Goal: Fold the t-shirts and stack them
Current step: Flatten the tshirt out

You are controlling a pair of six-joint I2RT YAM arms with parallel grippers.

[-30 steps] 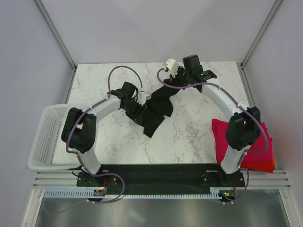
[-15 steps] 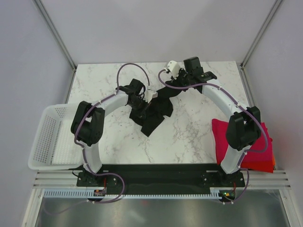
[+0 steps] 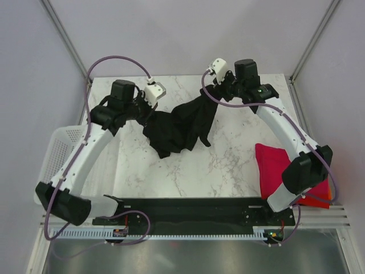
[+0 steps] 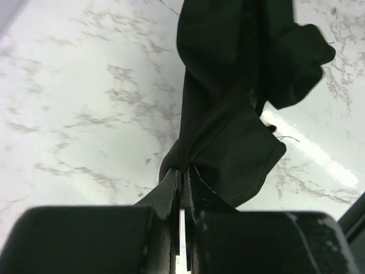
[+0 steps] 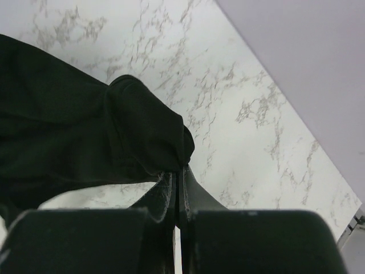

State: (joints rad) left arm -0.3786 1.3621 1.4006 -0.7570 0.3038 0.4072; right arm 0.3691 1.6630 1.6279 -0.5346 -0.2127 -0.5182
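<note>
- Whereas a second ago our left gripper (image 4: 182, 171) sat open over the crumpled black t-shirt (image 3: 179, 125) at mid-table, it is now clenched on a pinch of that cloth and has swung up and out to the left.
- Our right gripper (image 5: 178, 171) stays clamped on another edge of the shirt, near the table's (image 3: 228, 165) far side.
- The shirt now hangs stretched between the two claws, its lower folds drooping toward the marble; we cannot tell whether they touch it.
- We judge both grips set, so laying it flat for folding comes next; the folded magenta-red shirt (image 3: 271, 168) and orange-red shirt (image 3: 319, 197) wait at the near right.
</note>
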